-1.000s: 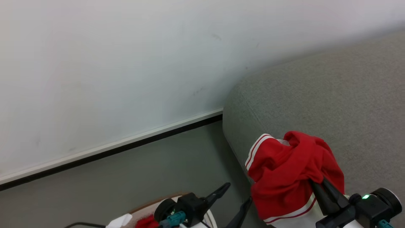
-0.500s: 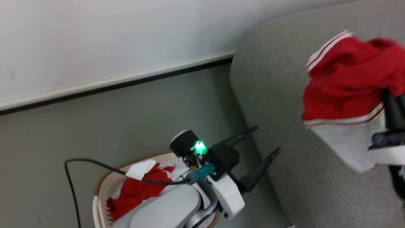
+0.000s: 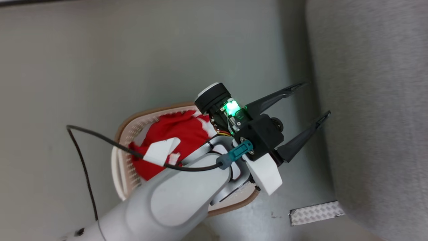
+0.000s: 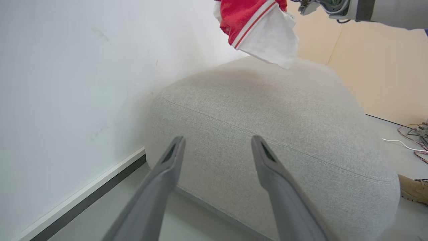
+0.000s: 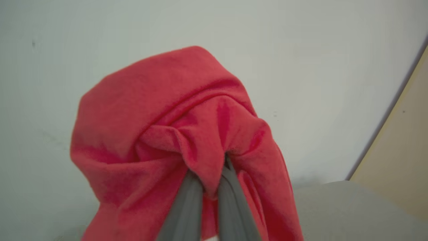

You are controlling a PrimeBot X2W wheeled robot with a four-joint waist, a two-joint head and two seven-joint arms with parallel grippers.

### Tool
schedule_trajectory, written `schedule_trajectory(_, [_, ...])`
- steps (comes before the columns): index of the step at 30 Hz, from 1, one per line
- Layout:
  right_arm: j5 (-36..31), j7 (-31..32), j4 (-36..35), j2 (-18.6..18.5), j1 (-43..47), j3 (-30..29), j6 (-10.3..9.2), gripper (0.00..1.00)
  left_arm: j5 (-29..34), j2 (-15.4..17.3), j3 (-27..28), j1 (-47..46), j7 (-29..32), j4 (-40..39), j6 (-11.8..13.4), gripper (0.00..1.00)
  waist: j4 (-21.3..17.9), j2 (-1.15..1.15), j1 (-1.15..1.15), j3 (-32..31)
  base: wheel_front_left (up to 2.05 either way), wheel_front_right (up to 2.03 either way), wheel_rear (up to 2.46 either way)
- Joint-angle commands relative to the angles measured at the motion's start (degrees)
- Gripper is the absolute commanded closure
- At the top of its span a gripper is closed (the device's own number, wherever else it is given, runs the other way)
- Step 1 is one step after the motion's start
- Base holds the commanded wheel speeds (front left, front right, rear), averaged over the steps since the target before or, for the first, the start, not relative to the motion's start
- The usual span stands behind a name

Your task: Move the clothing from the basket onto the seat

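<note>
A robot's right gripper (image 5: 211,179) holds a bunched red garment (image 5: 167,110) up in the air. Its two grey fingers are pressed almost together, pinching a fold of the fabric between them. The rest of the cloth balloons over and around the fingertips. In the left wrist view the same garment hangs high above the top of the grey seat (image 4: 267,110) without touching it. A white panel and red-and-white striped trim dangle lowest. The height probably lets the loose fabric clear the cushion's rounded edge before it is released. The right arm reaches in from the upper right of that view, extended out over the seat.

The left gripper (image 3: 316,99) is empty, its two long dark fingers spread wide in a V. The pale left forearm rises from the lower left of the head view and crosses over the basket (image 3: 124,167). The wrist is angled so the fingers point toward the side of the seat, above the strip of grey floor (image 3: 133,50) between basket and seat. A green light glows on the wrist. The arm is moving, its gripper open, ready for the next pick.

The cream basket with its brown rim stands on the floor near the seat. More red clothing (image 3: 174,129) lies heaped inside, partly hidden by the forearm, so the task is not finished. A black cable (image 3: 83,157) loops from the wrist across the basket and could snag on the rim. A small patterned metal plate (image 3: 316,212) lies on the floor by the seat's base.
</note>
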Motion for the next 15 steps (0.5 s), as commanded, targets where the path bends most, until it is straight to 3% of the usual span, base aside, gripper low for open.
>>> schedule_trajectory(1, [-1.1,-0.2,3.6,-0.5,-1.8,-0.9,-0.13,1.00,0.7,-0.3,0.1,-0.5,-0.6,0.3,0.3,0.00,4.0,0.00,-0.02,4.0,0.00,0.00,0.00])
schedule_trajectory(7, [-5.7,-0.3,16.6,1.0,-4.3,-6.0,-0.13,1.00,0.3,0.1,-1.2,1.4,-0.8,2.2,0.2,0.00,5.2,0.00,-0.02,4.2,0.00,0.00,0.00])
schedule_trajectory(9, [-7.0,-0.3,18.7,2.4,-3.4,-7.5,-0.14,0.65,-0.1,0.8,-1.3,2.2,-1.0,2.7,0.3,0.00,5.2,0.00,-0.02,3.6,0.00,0.00,0.00])
schedule_trajectory(10, [-7.9,-0.3,19.1,2.8,-2.7,-8.3,-0.14,0.60,-0.3,1.2,-1.3,2.7,-1.2,2.9,0.4,0.00,5.1,0.00,-0.02,3.1,0.00,0.00,0.00])
schedule_trajectory(11, [-8.7,-0.3,19.2,3.2,-1.9,-8.9,-0.14,0.16,-0.6,1.5,-1.2,3.4,-1.3,3.1,0.7,0.00,5.0,0.00,-0.02,2.6,0.00,0.00,0.00])
schedule_trajectory(12, [-9.2,-0.3,19.2,3.9,-1.0,-9.4,-0.14,0.00,-0.8,1.8,-1.1,4.0,-1.5,3.3,0.9,0.00,4.9,0.00,-0.02,2.0,0.00,0.00,0.00])
schedule_trajectory(15, [-10.9,-0.3,15.8,5.4,2.3,-10.3,-0.14,0.00,-1.7,3.2,-1.2,5.9,-1.6,4.1,1.0,0.00,4.7,0.00,-0.02,-0.4,0.00,0.00,0.00])
